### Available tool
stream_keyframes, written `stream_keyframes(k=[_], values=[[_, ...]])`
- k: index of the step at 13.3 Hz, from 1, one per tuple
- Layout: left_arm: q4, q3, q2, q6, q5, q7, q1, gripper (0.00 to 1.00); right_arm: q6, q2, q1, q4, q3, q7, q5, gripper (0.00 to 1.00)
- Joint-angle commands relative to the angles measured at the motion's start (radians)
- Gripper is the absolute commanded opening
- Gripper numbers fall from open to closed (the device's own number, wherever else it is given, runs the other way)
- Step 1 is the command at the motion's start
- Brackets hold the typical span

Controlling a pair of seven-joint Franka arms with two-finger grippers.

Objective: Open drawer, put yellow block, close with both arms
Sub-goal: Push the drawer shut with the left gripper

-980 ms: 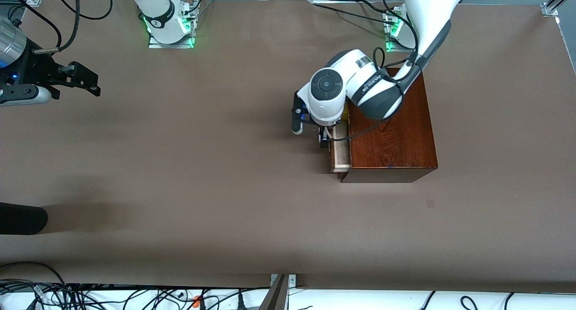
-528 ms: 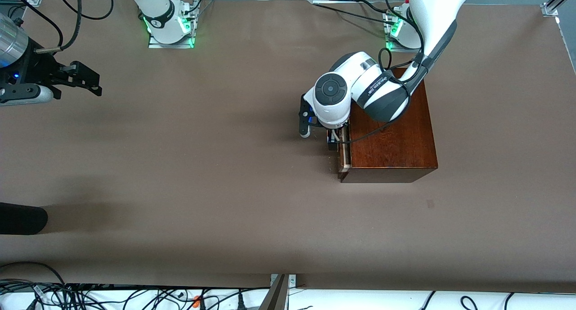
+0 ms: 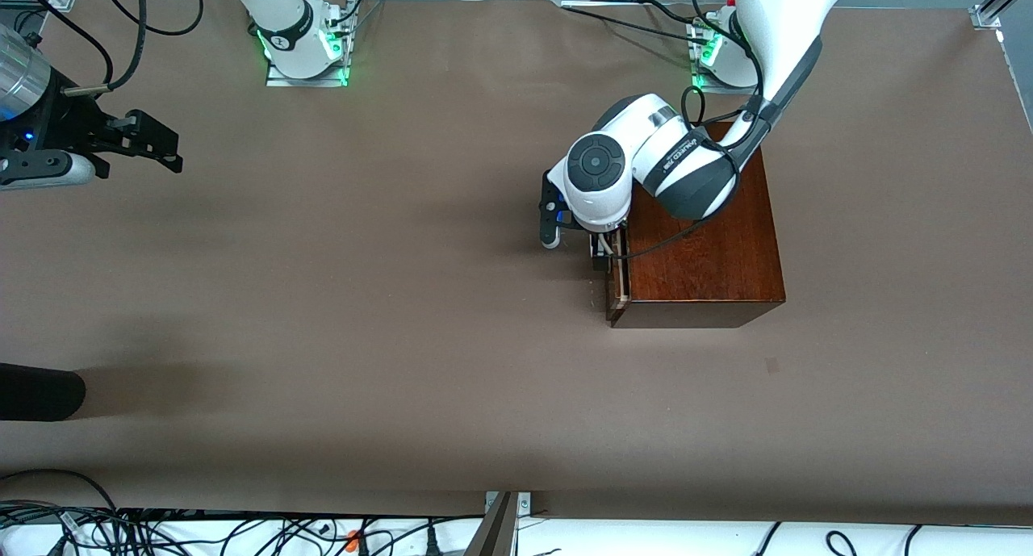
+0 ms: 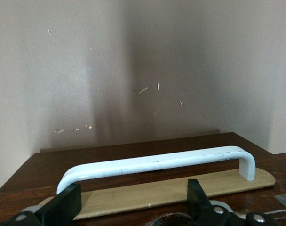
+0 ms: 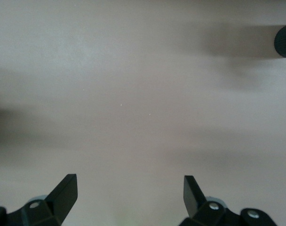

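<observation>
The dark wooden box (image 3: 702, 241) stands toward the left arm's end of the table. Its drawer (image 3: 619, 282) is pushed almost fully in, with only a thin pale strip of its interior showing. My left gripper (image 3: 599, 253) is low against the drawer front. In the left wrist view the white handle (image 4: 157, 162) on its pale backing plate (image 4: 180, 188) runs just ahead of my open left gripper (image 4: 131, 200), which holds nothing. My right gripper (image 3: 157, 146) hangs open and waits over bare table at the right arm's end, empty in its wrist view (image 5: 129, 188). The yellow block is hidden.
A black rounded object (image 3: 40, 390) juts in at the right arm's end, nearer the front camera, and also shows as a black rounded object (image 5: 285, 40) in the right wrist view. Cables (image 3: 161, 532) lie along the table's near edge. Both arm bases stand at the table's back edge.
The left gripper has moved toward the box and the drawer has slid in with it, from clearly open to a thin gap. The right arm has not moved.
</observation>
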Motion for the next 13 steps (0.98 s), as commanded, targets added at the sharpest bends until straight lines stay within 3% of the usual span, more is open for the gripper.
stream_keyframes(k=[1,5,8,10,13], values=[[-0.004,0.028,-0.047,-0.051,0.065,0.042,0.020,1.00,-0.001,-0.001,-0.001,0.011,0.002,0.019,0.003,1.00],[0.002,0.025,-0.057,-0.067,0.052,0.030,0.026,1.00,0.000,-0.001,-0.001,0.010,0.002,0.019,0.003,1.00],[0.047,0.008,-0.099,-0.079,-0.084,-0.077,0.025,1.00,0.000,-0.001,-0.001,0.010,0.002,0.017,0.004,1.00],[0.079,0.011,-0.170,-0.149,-0.163,-0.125,0.034,1.00,0.000,-0.001,-0.001,0.010,0.002,0.019,0.004,1.00],[0.155,0.019,-0.235,-0.313,-0.165,-0.336,0.066,1.00,0.002,-0.001,-0.002,0.010,0.001,0.017,0.004,1.00]])
